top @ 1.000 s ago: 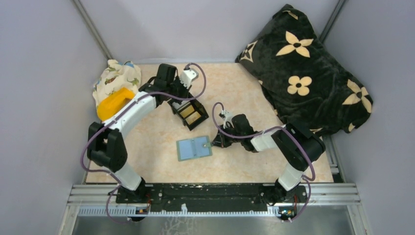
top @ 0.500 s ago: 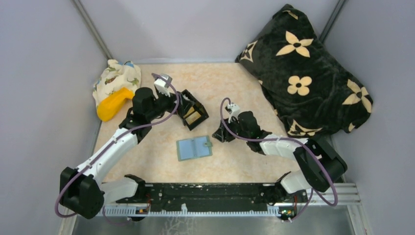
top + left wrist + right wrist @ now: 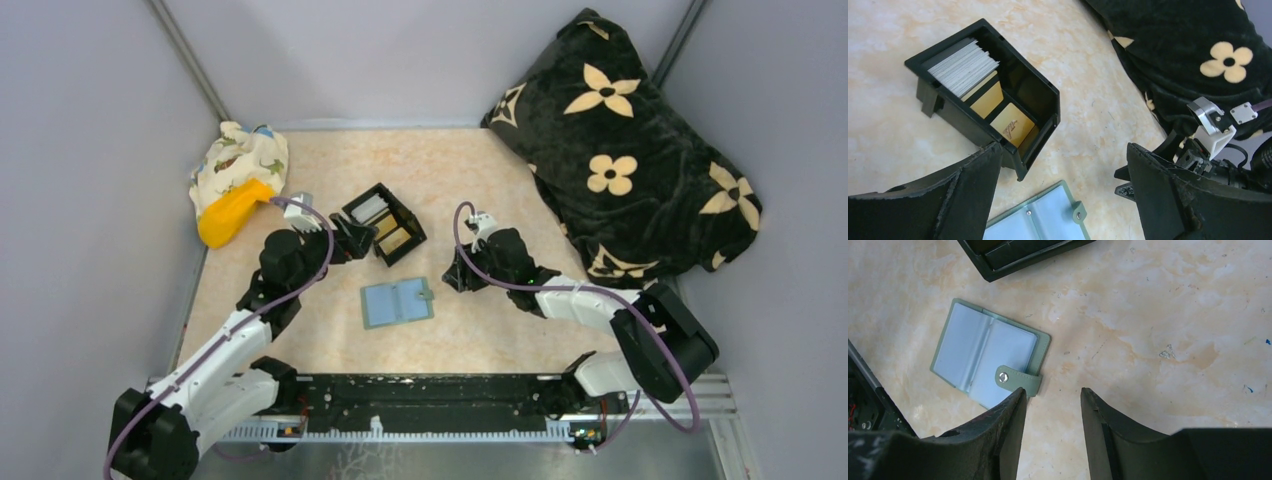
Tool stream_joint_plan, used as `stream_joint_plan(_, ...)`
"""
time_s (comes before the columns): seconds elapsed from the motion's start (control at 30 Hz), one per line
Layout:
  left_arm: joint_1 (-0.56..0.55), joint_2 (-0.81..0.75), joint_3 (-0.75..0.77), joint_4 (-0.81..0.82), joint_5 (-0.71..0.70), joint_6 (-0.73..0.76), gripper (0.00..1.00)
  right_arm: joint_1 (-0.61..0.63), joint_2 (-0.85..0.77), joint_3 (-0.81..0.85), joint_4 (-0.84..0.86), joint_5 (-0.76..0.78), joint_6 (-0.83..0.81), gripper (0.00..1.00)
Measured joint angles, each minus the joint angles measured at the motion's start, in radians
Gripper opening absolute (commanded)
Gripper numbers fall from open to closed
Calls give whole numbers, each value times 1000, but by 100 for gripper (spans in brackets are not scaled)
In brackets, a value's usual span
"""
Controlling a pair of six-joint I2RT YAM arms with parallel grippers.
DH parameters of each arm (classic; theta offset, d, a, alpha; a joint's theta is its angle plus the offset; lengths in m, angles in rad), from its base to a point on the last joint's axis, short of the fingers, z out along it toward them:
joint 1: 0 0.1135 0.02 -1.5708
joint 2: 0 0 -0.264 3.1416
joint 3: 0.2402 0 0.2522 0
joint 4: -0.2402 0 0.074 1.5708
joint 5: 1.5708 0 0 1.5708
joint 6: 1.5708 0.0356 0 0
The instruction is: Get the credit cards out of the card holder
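The card holder (image 3: 397, 302) lies open and flat on the table, blue-grey pockets up, snap tab (image 3: 1016, 379) at its right edge. Tan-gold credit cards (image 3: 998, 113) and a pale whitish stack (image 3: 964, 68) sit inside a black box (image 3: 384, 222) just beyond it. My left gripper (image 3: 1062, 150) hovers wide open at the left edge of the box, holding nothing. My right gripper (image 3: 1052, 390) is open just right of the card holder (image 3: 985, 356), its left finger (image 3: 1009, 412) beside the tab, nothing between the fingers.
A large black flowered blanket (image 3: 630, 150) fills the back right corner. A patterned cloth (image 3: 238, 160) with a yellow object (image 3: 230, 211) lies at the back left. Grey walls close in the tabletop (image 3: 500, 170) on three sides.
My left arm has pulled back from over the black box toward the near left, and its gripper has opened. My right gripper has opened beside the card holder's tab.
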Motion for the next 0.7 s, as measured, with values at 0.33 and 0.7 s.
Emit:
stream_joint_plan(0.33,0,-103,-70,-48,-97,-93,100,56,0,0,-3,36,18,45)
stream_joint_plan(0.7,0,-75,-70,-53,-102,-118,100,75,3,6,-10,61,29,45)
